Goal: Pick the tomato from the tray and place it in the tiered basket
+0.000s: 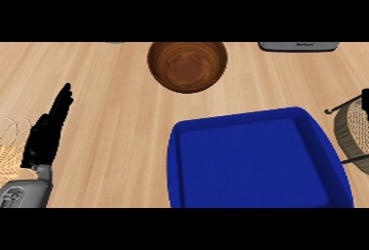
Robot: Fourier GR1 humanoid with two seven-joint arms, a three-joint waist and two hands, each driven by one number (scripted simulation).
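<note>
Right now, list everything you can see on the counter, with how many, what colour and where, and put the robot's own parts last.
deep blue rectangular plastic tray: one, blue, lower right of centre, nothing showing inside.
round dark brown wooden bowl: one, brown, top centre, beyond the tray.
grey flat object: one, grey, top right edge, mostly cut off; cannot tell what it is.
woven wicker basket with black wire frame: one, tan and black, right edge, partly out of view.
pale wicker basket with thin wire: one, beige, left edge, partly cut off.
light wooden counter: one, pale wood, under everything.
tomato: none visible.
left robot hand: one, black on a grey forearm, left side, fingers straight.
right robot hand: one, black, right edge, only a small part in view.
</note>
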